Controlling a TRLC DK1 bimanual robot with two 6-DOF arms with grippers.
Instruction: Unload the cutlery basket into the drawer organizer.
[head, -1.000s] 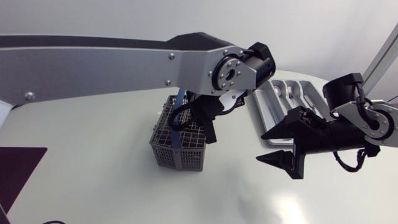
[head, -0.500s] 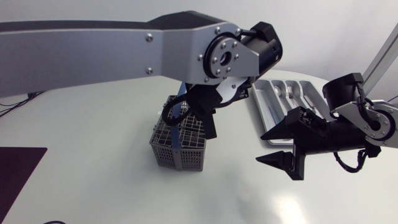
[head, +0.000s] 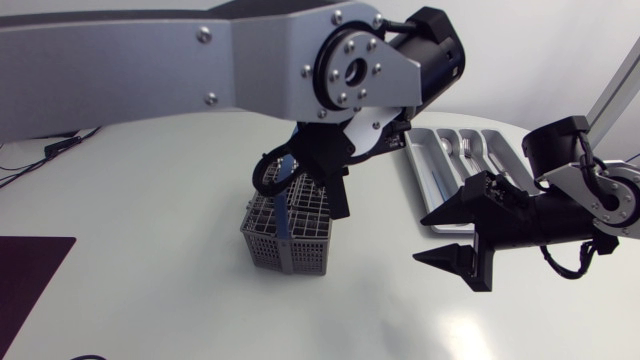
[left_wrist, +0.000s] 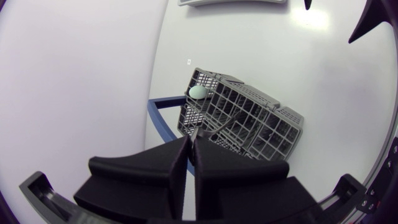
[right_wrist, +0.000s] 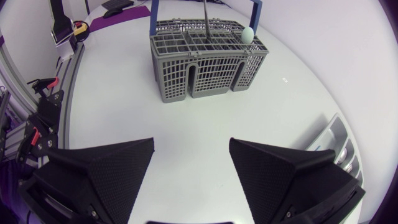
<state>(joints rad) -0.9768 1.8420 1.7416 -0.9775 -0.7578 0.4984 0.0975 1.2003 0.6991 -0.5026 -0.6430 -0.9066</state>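
The left gripper (left_wrist: 191, 144) pinched a thin utensil (right_wrist: 204, 18) by its tip; so slight a hold could slip above the basket (right_wrist: 205, 68). The right gripper (right_wrist: 191, 142) gaped empty.

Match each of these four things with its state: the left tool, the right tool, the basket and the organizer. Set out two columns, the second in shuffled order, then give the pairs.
1. left tool
2. right tool
3. basket
4. organizer

A. open, holding nothing
B. has a blue handle
C. shut on a thin metal handle
D. holds cutlery

Pairs: 1-C, 2-A, 3-B, 4-D
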